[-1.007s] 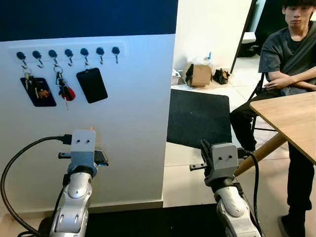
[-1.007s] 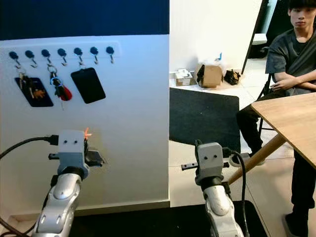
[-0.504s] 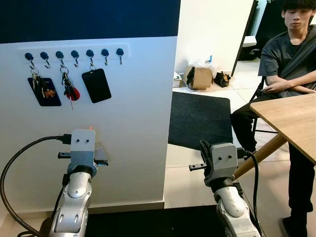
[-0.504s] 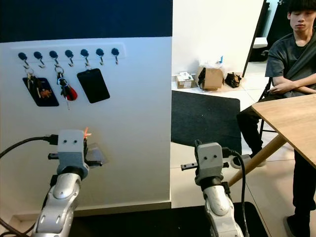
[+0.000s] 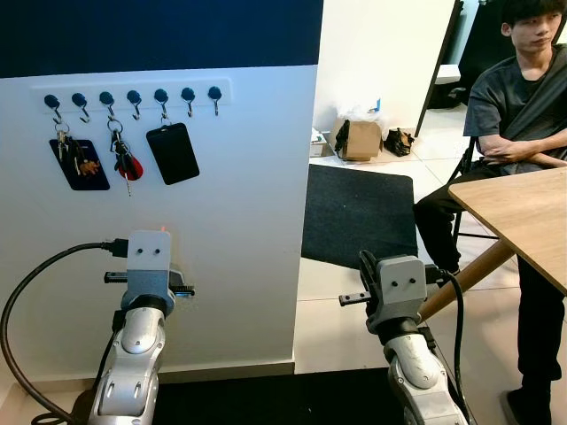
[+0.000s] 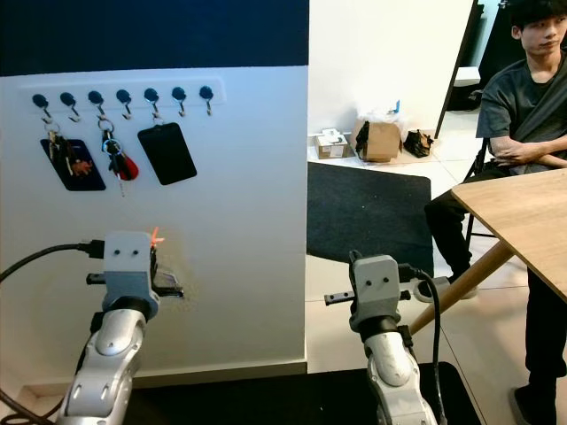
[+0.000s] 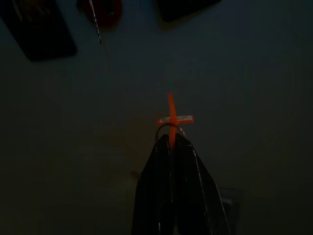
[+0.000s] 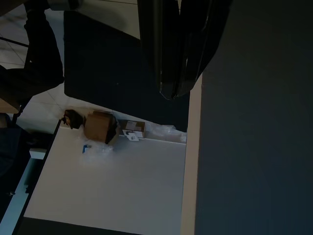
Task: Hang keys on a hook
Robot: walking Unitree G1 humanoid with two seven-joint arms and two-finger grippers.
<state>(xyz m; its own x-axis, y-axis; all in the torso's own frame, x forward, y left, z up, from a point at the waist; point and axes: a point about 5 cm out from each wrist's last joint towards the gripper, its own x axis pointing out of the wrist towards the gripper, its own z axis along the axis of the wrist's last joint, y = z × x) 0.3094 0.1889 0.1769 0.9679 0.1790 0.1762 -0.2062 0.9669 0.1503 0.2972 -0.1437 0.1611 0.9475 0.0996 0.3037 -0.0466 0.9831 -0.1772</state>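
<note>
One key ring with an orange tag (image 7: 171,115) is pinched between the pressed-together fingers of the left hand (image 7: 172,139), low before the white wall and well below the hook rail (image 5: 133,96); the carry step seems in hand, and the next move calls for raising the ring to a free hook (image 5: 214,96) at the rail's right end. Three hooks already bear a blue fob (image 5: 80,164), red keys (image 5: 124,164) and a black card (image 5: 173,153); the right hand (image 8: 178,88) is held forward at about the same height, fingers together, gripping nothing.
</note>
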